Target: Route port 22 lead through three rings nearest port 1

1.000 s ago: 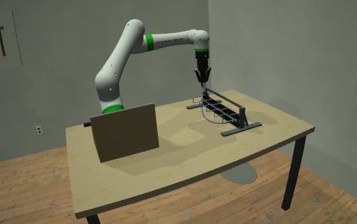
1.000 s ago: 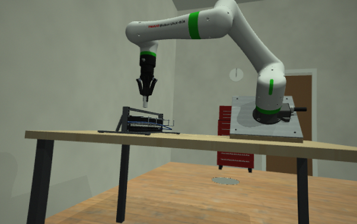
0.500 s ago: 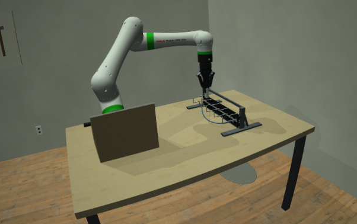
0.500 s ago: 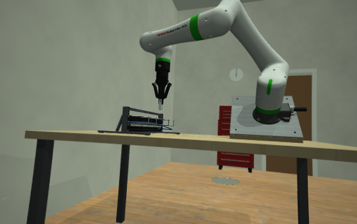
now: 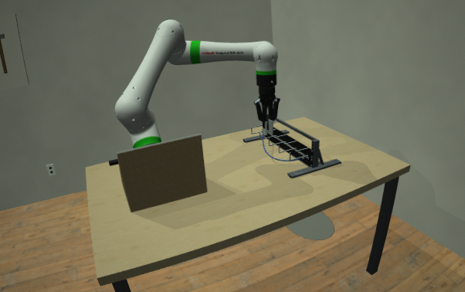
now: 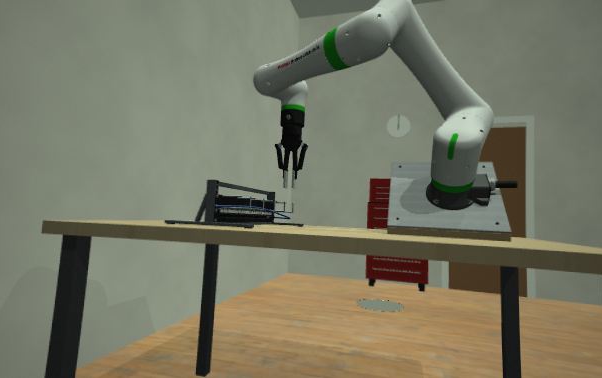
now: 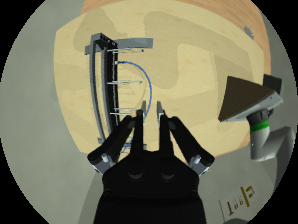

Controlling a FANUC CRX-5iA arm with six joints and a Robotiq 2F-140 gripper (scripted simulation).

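The gripper (image 5: 267,134) (image 6: 290,187) (image 7: 152,106) points down, is slightly open and has nothing between its fingertips. It is above and in front of the rack, near the rack's far end in the top view. The rack (image 5: 315,152) (image 6: 211,202) (image 7: 93,82) stands upright on two flat feet. Thin open rings stick out from its front. The blue lead (image 5: 273,157) (image 7: 150,90) leaves the panel near one end and bows out in front of the rings. In the wrist view it runs back under the gripper, which hides part of it. Its free end and its place in the nearer rings cannot be made out.
The rack's near foot (image 5: 295,174) (image 7: 142,43) reaches out in front of the panel. The table (image 5: 243,228) (image 6: 345,240) carries the rack and the arm's tilted mounting plate (image 5: 164,174) (image 6: 410,217), well away from the rack. A wall is behind the rack.
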